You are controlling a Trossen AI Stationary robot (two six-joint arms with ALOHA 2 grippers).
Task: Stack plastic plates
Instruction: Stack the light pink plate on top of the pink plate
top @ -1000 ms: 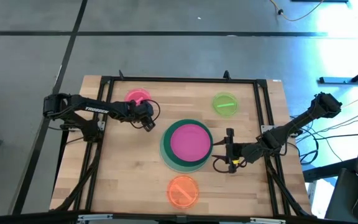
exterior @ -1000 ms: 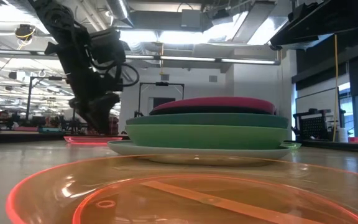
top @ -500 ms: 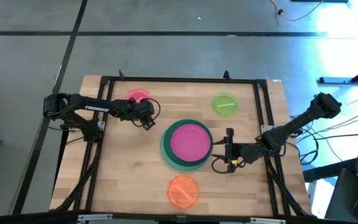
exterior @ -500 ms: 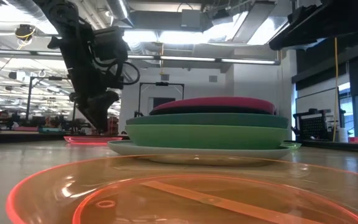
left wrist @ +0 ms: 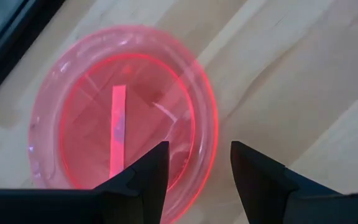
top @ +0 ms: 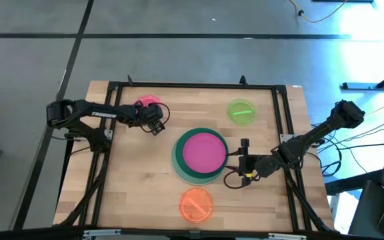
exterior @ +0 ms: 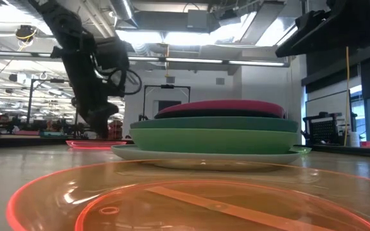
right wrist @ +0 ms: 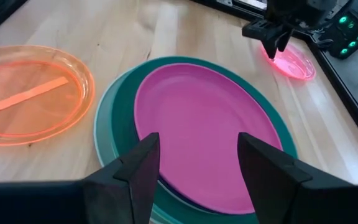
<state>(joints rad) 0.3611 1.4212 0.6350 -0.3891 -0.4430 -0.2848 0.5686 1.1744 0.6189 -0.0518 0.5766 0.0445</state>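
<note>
The left gripper (left wrist: 194,180) hangs with jaws spread and empty right over the rim of the small translucent pink plate (left wrist: 123,112) at the surface's far left. The right gripper (right wrist: 197,165) waits beside the stack (top: 201,155), jaws wide, holding nothing. By my reckoning the large and medium plates are done: a magenta plate (right wrist: 207,127) tops teal and green ones. Three glossy see-through small ones remain loose on the pale wood surface (top: 139,180): pink, lime plate (top: 241,111) and orange plate (top: 196,204).

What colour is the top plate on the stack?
Magenta top plate, clearest in the right wrist view.
</note>
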